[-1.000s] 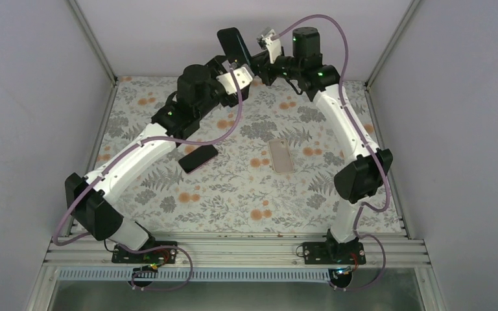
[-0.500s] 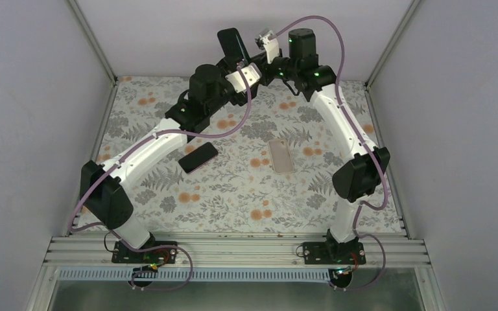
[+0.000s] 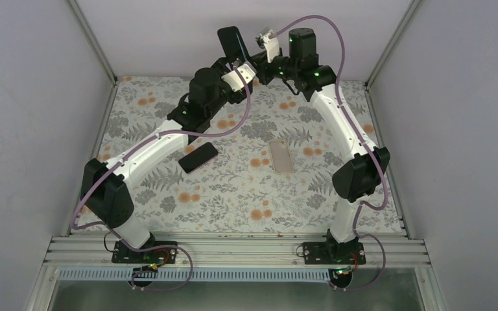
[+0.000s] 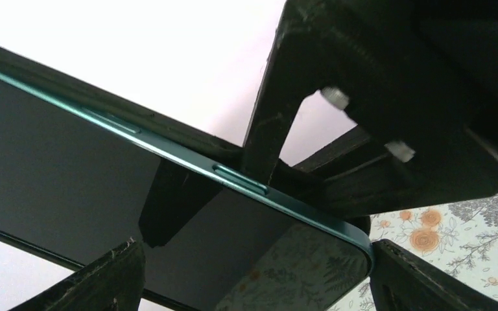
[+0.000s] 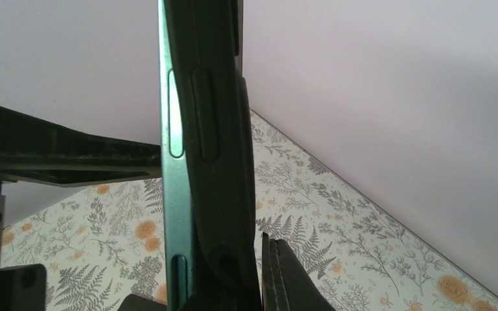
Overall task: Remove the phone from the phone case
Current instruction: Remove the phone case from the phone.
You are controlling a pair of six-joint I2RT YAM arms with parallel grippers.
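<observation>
The phone (image 3: 232, 44), dark-screened with a teal rim, sits in a black phone case and is held upright in the air at the back of the cell. My right gripper (image 3: 254, 65) is shut on its lower end. In the right wrist view the teal rim (image 5: 172, 194) and the black case (image 5: 217, 194) run up between that gripper's (image 5: 220, 285) fingers. My left gripper (image 3: 228, 63) is open beside it. In the left wrist view its fingers (image 4: 120, 278) straddle the phone's (image 4: 71, 162) corner, with the right gripper (image 4: 376, 97) behind.
On the floral table (image 3: 233, 194) lie a dark phone-sized slab with a pinkish edge (image 3: 198, 157) and a pale translucent case (image 3: 281, 155). White walls and metal posts close in the back and sides.
My left arm has sunk a little and reached toward the back, bringing its open gripper around the held phone. The right arm and the phone have hardly moved.
</observation>
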